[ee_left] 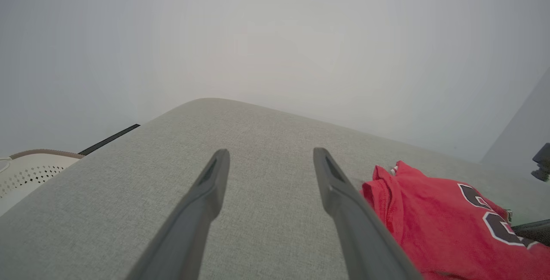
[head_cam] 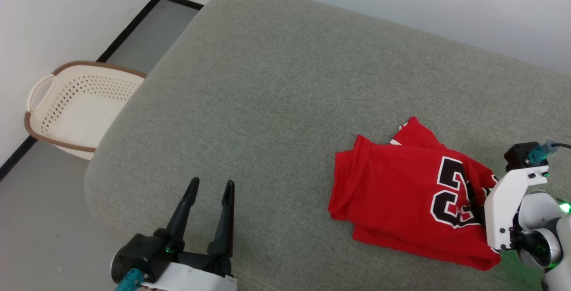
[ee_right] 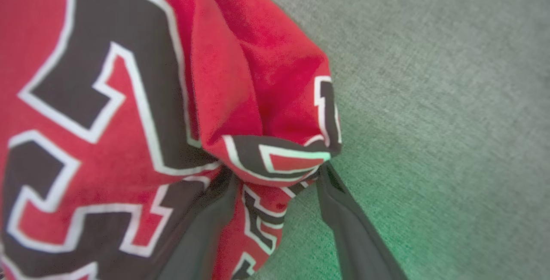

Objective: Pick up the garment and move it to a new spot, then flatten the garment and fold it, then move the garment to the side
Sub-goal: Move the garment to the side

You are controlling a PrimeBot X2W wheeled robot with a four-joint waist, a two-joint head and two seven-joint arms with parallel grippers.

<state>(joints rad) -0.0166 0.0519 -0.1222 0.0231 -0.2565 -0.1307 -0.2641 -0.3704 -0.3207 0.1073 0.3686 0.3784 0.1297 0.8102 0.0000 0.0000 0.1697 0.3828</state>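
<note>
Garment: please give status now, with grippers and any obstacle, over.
Left gripper open, idle over grey cushion. Right gripper jaws apart, straddling a bunched fold of the garment. Basket far left, not in the way.

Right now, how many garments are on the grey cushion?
1: the red shirt, loosely folded on the right part of the cushion, with the right gripper at its edge. Anything lying under it would be hidden.

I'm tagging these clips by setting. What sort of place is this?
Probably a home-style room, perhaps a living or laundry corner: a big grey upholstered cushion, like a sofa or ottoman, a perforated cream laundry basket on the floor by the white wall, and a red jersey lying on it.
</note>
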